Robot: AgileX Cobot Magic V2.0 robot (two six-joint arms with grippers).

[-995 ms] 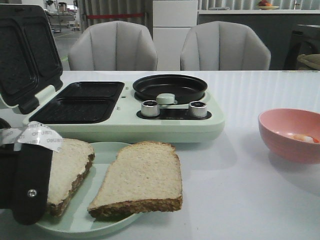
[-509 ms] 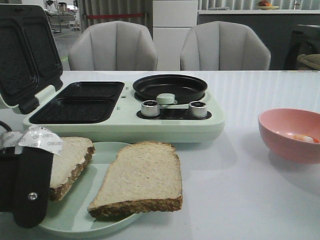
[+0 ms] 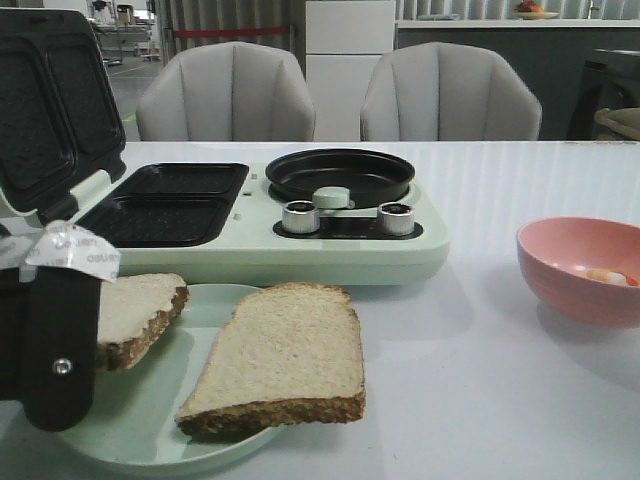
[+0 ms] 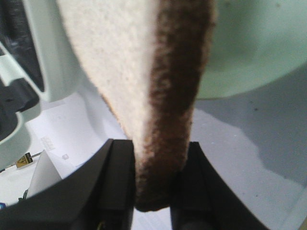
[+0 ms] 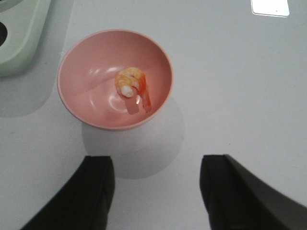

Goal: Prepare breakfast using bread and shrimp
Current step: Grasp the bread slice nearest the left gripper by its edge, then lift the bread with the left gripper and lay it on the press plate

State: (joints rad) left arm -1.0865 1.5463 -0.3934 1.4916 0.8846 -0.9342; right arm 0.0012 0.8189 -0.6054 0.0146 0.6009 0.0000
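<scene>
Two bread slices with dark crusts are at the pale green plate (image 3: 200, 445). One slice (image 3: 285, 355) lies flat on it. My left gripper (image 3: 75, 330) is shut on the other slice (image 3: 140, 312) and holds it lifted above the plate's left side. In the left wrist view the black fingers (image 4: 117, 177) clamp the slice's crust edge (image 4: 168, 120). A pink-white shrimp (image 5: 132, 84) lies in the pink bowl (image 5: 81, 72), which also shows at the right in the front view (image 3: 560, 265). My right gripper (image 5: 156, 191) is open and empty, above the table beside the bowl.
A pale green breakfast maker (image 3: 330, 250) stands behind the plate. Its grill lid (image 3: 40, 110) is raised at the left over two black sandwich trays (image 3: 160, 205). A round black pan (image 3: 340, 172) and two knobs sit on its right. Two grey chairs stand beyond the table.
My left gripper has risen with the left bread slice, lifting it off the plate. The other slice, the bowl and the right arm have not moved.
</scene>
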